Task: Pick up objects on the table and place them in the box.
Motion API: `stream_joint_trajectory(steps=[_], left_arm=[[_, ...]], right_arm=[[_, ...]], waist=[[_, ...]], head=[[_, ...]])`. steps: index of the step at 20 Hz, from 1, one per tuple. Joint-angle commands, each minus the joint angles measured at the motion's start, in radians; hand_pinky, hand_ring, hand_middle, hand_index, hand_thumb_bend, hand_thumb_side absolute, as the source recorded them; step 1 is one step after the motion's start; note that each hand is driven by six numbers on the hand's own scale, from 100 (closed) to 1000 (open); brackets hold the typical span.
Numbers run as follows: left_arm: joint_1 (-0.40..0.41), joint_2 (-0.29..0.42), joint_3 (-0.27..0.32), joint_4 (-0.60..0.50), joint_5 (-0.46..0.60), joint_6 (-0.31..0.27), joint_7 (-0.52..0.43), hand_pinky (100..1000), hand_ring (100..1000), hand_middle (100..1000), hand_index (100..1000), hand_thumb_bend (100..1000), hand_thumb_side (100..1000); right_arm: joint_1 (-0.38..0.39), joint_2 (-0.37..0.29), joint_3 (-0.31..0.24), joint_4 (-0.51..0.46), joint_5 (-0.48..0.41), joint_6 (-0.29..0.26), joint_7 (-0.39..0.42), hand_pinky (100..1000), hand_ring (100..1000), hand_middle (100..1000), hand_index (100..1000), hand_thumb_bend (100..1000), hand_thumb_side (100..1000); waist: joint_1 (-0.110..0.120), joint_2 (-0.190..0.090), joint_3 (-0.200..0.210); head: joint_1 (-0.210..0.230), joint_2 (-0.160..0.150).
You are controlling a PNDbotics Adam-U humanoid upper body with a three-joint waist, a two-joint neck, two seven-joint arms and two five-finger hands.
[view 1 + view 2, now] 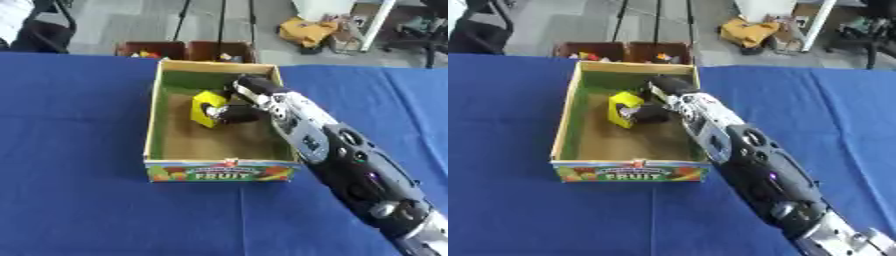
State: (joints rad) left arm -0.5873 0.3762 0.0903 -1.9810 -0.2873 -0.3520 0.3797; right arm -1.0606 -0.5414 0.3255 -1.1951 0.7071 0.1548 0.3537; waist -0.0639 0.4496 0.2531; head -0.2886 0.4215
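A cardboard fruit box [223, 171] with a green inner lining stands in the middle of the blue table [70, 125]. My right arm reaches in from the lower right, over the box's right wall. My right hand [238, 111] is inside the box, fingers curled round a yellow block-shaped object [204, 106] held just above the box floor near its far half. The left hand shows in neither view.
Beyond the table's far edge stand two brown bins [185, 50] with small items in them. On the floor farther back lie a yellow bag [306, 31] and chair legs. Blue cloth spreads to the left, right and front of the box.
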Motion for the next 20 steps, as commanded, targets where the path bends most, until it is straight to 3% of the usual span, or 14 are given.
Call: stream_joint_trajectory(steps=[1,7,13,17,20], left_arm=[[-0.003,0.014,0.006,-0.019,0.0,0.002,0.001,592,869,851,936,100,1000],[0.001,0.014,0.007,-0.019,-0.002,0.004,0.0,593,870,851,936,100,1000],[0.004,0.017,0.011,-0.019,-0.005,0.006,0.003,595,870,852,936,100,1000],[0.003,0.019,0.016,-0.019,-0.008,0.006,0.009,598,871,853,936,100,1000],[0.001,0.018,0.019,-0.019,-0.011,0.006,0.014,600,871,854,936,100,1000]], right_arm=[[-0.024,-0.046,-0.028,-0.083,0.018,0.01,0.022,736,899,764,893,446,886],[-0.028,-0.094,-0.067,-0.243,0.061,0.053,0.01,739,896,769,899,460,891],[-0.007,-0.153,-0.133,-0.445,0.063,0.099,-0.063,727,895,761,891,428,877],[0.067,-0.209,-0.214,-0.644,-0.004,0.155,-0.17,706,886,745,888,365,854],[0.15,-0.241,-0.279,-0.773,-0.062,0.201,-0.296,684,877,732,875,286,848]], waist=[[0.004,-0.014,-0.004],[0.012,-0.019,-0.019],[0.021,-0.023,-0.038],[0.034,-0.024,-0.057],[0.046,-0.025,-0.073]], head=[[0.004,0.001],[0.01,0.001],[0.016,0.007],[0.035,0.018],[0.056,0.032]])
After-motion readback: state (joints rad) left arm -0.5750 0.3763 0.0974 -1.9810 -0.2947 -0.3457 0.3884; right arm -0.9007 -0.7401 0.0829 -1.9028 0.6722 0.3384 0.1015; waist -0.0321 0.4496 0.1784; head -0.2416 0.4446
